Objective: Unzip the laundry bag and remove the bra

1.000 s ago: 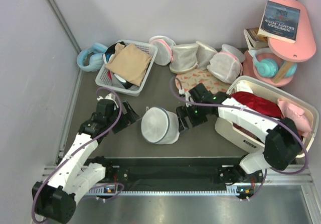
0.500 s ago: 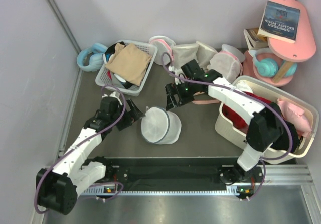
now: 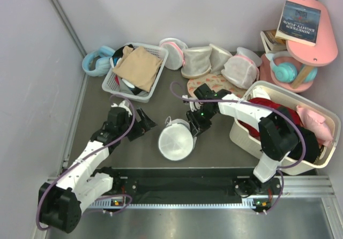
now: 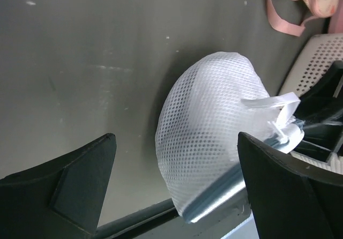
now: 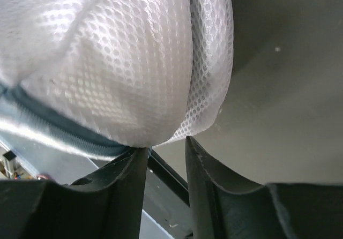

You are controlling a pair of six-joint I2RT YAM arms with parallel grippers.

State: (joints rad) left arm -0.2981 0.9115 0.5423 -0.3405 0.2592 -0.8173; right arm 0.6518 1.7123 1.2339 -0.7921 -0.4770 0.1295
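The laundry bag (image 3: 176,142), a round white mesh dome with a pale grey zipper rim, stands tilted on its rim near the table's front edge. My left gripper (image 3: 147,122) is open just left of it, and its wide jaws frame the bag (image 4: 214,132) without touching it. A white tab loop (image 4: 270,102) sticks out at the bag's back edge. My right gripper (image 3: 192,127) is at the bag's upper right edge. Its jaws are narrowed, and a fold of the bag's mesh (image 5: 107,62) lies against both tips of the right gripper (image 5: 166,143). Whether they pinch it is unclear. The bra is hidden.
A white slatted basket (image 3: 115,81) with tan cloth stands back left, beside blue headphones (image 3: 96,61). Mesh bags with pink trim (image 3: 238,70) line the back. A white bin (image 3: 332,126) with a red garment is at the right. A black rail (image 3: 182,183) runs along the front.
My right gripper has swung back down from the rear bags onto the laundry bag's edge, and its jaws have narrowed. The bag has tipped up and shifted nearer. The left gripper has stayed open beside it.
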